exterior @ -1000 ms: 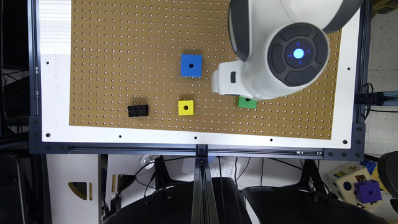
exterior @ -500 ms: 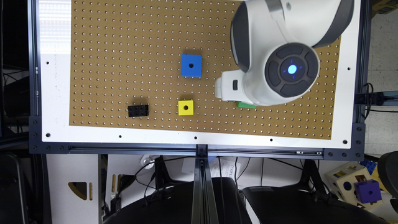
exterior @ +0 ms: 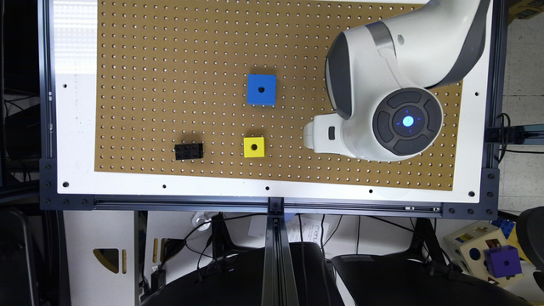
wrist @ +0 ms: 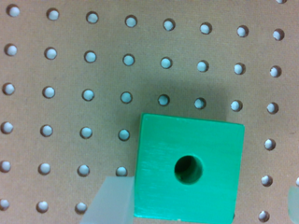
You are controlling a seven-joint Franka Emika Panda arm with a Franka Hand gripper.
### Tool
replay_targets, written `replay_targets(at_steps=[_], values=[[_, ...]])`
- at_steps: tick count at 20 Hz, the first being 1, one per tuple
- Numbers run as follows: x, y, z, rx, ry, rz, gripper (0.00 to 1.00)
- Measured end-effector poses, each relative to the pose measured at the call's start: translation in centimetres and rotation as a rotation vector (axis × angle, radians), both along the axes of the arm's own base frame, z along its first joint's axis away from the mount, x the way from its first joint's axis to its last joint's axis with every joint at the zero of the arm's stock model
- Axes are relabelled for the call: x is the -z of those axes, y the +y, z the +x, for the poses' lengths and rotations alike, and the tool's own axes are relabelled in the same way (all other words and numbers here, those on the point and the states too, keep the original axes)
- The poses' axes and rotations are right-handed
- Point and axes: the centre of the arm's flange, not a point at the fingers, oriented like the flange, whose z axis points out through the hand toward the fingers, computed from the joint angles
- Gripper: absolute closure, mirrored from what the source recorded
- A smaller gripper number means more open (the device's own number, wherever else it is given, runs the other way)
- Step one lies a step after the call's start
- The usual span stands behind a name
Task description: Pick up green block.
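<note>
The green block (wrist: 188,171), a bright green cube with a dark round hole in its top face, lies on the brown pegboard (wrist: 70,70) in the wrist view. My gripper (wrist: 202,204) is open and straddles it. One pale finger (wrist: 110,201) stands right against one side of the block. A sliver of the other finger (wrist: 294,201) shows well clear of the opposite side. In the exterior view the white gripper body (exterior: 323,134) and the arm sit over the block's spot and hide it.
On the pegboard (exterior: 170,63) in the exterior view, a blue cube (exterior: 261,89) and a smaller yellow cube (exterior: 253,147) lie to the left of the arm. A black brick (exterior: 188,151) lies further left. The white border (exterior: 255,187) runs along the board's near edge.
The arm has shifted toward the exterior view's lower right and come over the green block, which showed beside the gripper a second ago and is now covered.
</note>
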Motion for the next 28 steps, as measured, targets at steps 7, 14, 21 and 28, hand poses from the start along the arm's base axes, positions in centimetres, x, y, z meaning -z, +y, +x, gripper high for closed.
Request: replay_targets(at_steps=[7,14,21,28], values=[[0.3,-0.6,-0.1,0.008,0.012,-0.008,0.0],[3.6,-1.1,-0.5,0.013,0.037,-0.014,0.0],[4.2,-1.1,-0.5,0.013,0.036,-0.015,1.0],[4.2,-1.3,-0.4,0.015,0.037,-0.015,1.0]])
